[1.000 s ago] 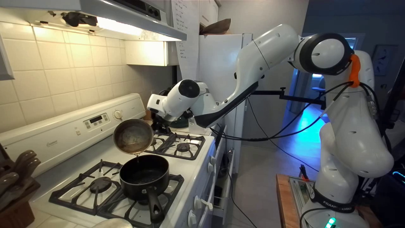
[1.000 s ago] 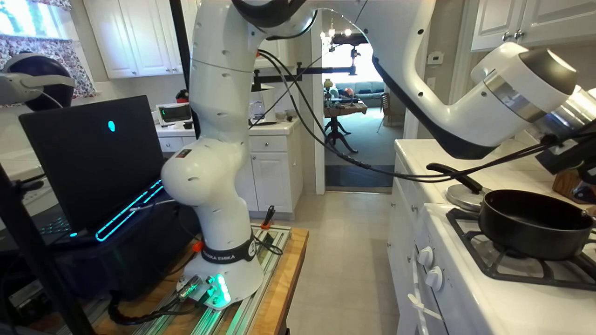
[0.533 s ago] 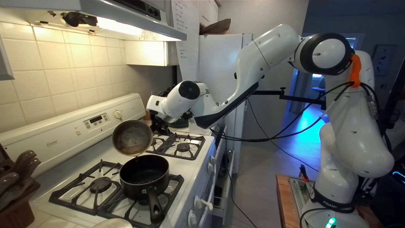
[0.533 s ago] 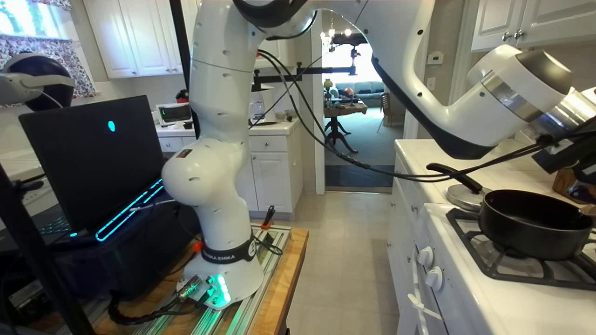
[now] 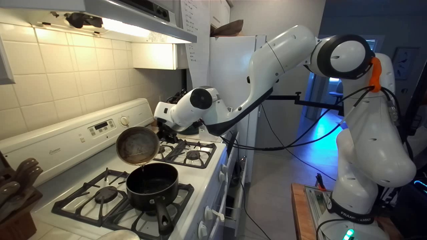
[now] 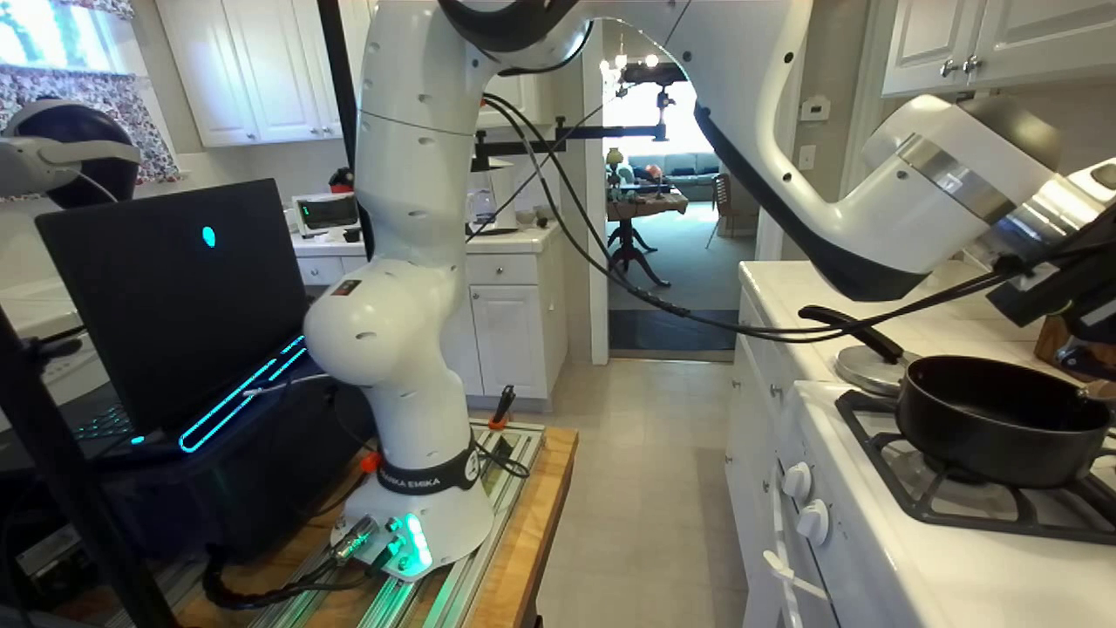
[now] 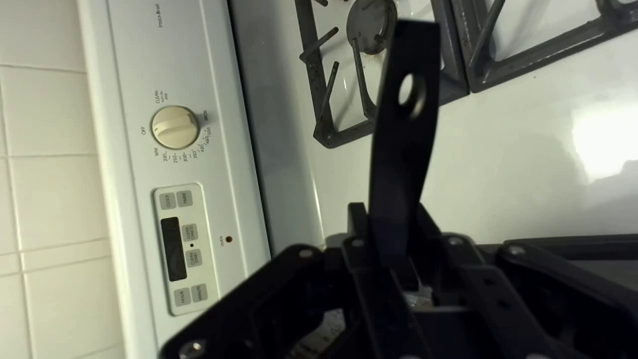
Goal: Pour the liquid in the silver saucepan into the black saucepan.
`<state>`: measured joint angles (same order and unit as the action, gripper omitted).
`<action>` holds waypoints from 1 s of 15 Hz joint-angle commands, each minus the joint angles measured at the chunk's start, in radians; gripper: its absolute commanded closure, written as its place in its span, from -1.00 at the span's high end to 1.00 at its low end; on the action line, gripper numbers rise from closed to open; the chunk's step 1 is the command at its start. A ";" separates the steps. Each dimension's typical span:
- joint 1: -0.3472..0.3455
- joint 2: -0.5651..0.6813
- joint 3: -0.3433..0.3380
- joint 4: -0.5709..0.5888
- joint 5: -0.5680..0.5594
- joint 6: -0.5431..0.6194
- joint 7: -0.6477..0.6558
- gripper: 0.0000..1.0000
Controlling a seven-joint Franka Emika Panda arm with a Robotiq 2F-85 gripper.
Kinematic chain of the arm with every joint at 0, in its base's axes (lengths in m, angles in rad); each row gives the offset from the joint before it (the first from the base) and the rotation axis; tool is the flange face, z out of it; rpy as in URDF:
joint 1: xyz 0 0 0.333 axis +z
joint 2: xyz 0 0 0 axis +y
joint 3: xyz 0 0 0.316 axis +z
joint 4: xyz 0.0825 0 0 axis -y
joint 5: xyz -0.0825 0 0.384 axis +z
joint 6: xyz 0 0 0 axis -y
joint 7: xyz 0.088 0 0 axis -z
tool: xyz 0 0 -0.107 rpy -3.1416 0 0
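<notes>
The silver saucepan (image 5: 137, 145) is held in the air, tipped on its side with its open mouth towards the camera. Its lower lip is above the left rim of the black saucepan (image 5: 151, 190), and a thin trickle falls from it into that pan. The black saucepan (image 6: 998, 436) sits level on the front burner grate. My gripper (image 5: 169, 135) is behind the silver saucepan. In the wrist view my gripper (image 7: 389, 224) is shut on the dark handle (image 7: 401, 134), which has a hole at its end. The silver saucepan's bowl is mostly hidden there behind the gripper.
A knife block (image 5: 18, 200) stands at the near left. The stove's back panel (image 5: 110, 128) is behind the silver saucepan, with the range hood (image 5: 143, 20) above. A silver lid (image 6: 872, 371) lies on the counter beside the stove. Cables (image 6: 741, 327) hang from the arm.
The silver saucepan has moved slightly left and down in an exterior view, with the wrist shifting slightly. The thin trickle still falls. The black saucepan has not moved.
</notes>
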<state>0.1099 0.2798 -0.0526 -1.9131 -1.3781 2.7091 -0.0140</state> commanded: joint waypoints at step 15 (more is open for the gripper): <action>0.023 -0.098 -0.006 -0.097 -0.199 -0.019 0.158 -0.88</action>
<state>0.1211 0.2340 -0.0525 -1.9688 -1.5071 2.7079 0.0799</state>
